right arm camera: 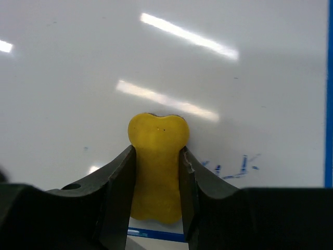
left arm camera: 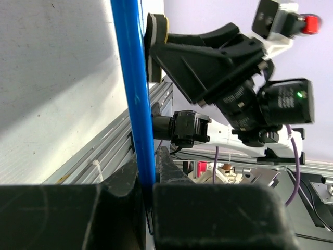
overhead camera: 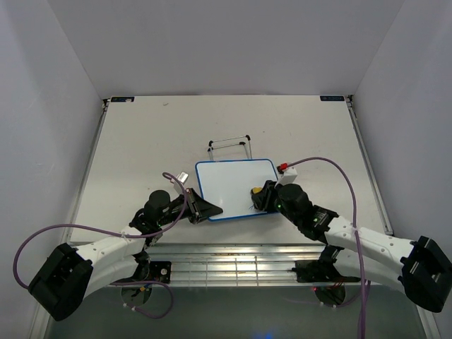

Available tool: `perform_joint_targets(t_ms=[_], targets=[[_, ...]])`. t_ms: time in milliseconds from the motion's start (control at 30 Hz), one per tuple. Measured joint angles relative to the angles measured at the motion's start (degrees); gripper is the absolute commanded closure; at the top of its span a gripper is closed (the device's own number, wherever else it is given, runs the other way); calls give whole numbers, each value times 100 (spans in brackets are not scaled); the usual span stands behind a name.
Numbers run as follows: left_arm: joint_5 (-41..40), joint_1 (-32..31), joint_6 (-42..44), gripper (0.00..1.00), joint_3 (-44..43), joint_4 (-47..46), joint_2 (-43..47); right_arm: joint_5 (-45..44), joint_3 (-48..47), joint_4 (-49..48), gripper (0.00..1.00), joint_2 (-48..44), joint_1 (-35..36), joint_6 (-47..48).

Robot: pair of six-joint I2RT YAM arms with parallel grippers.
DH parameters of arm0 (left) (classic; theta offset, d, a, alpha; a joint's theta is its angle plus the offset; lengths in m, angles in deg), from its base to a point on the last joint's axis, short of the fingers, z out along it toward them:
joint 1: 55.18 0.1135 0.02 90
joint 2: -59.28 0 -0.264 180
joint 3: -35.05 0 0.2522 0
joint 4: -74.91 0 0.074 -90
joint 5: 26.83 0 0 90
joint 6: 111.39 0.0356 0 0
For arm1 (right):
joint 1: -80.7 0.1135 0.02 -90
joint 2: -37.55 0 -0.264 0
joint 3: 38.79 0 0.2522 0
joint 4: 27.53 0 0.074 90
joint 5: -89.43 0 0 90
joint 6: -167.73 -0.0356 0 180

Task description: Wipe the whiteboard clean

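- Near the front middle of the pale grey bench (overhead camera: 141, 141) sits the small white board with a thin blue frame (overhead camera: 233, 185), between the two arms.
- Left end effector (left arm camera: 148, 179) is pinched tight on the frame's blue edge, probably to stop the board sliding under the wiping.
- Right end effector (right arm camera: 156, 156) grips a yellow waisted eraser block (right arm camera: 157, 133), its tip at the board's surface just beside the marks.
- Writing: a few faint blue strokes (right arm camera: 231, 167) near the corner (too broken to read); no brand shows.
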Motion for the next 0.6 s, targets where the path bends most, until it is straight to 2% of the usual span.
perform_joint_targets(t_ms=[200, 333, 600], targets=[[17, 0, -39, 100, 0, -7, 0, -317, -813, -168, 92, 833, 949, -258], [-9, 0, -55, 100, 0, 13, 0, -417, -1088, -216, 91, 1180, 1102, -264], [33, -28, 63, 100, -2, 114, 240, -800, -400, 74, 92, 107, 859, -422]])
